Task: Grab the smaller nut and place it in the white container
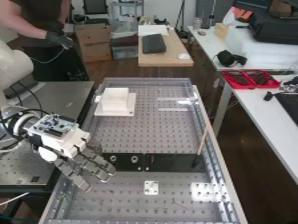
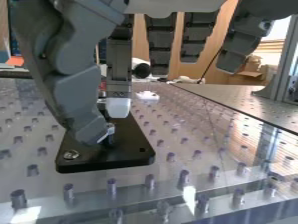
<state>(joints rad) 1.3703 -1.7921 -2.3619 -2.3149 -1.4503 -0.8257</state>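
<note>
In the high view the hand [image 1: 65,143] is at the left end of the black bar [image 1: 169,162], covering part of it. The larger nut [image 1: 113,158] and the bearing [image 1: 134,159] stand on the bar, right of the hand. The white container [image 1: 116,102] sits farther up the bench. In the wrist view the hand [image 2: 74,92] is low over the bar [image 2: 136,145]. A small metal part [image 2: 110,130] is partly hidden right beside it; whether it is held or resting on the bar I cannot tell.
A thin rod [image 1: 203,137] leans along the bench's right side. A small white plate [image 1: 151,187] lies below the bar. Raised metal rails [image 1: 223,172] edge the perforated bench. A person stands at the upper left behind the arm.
</note>
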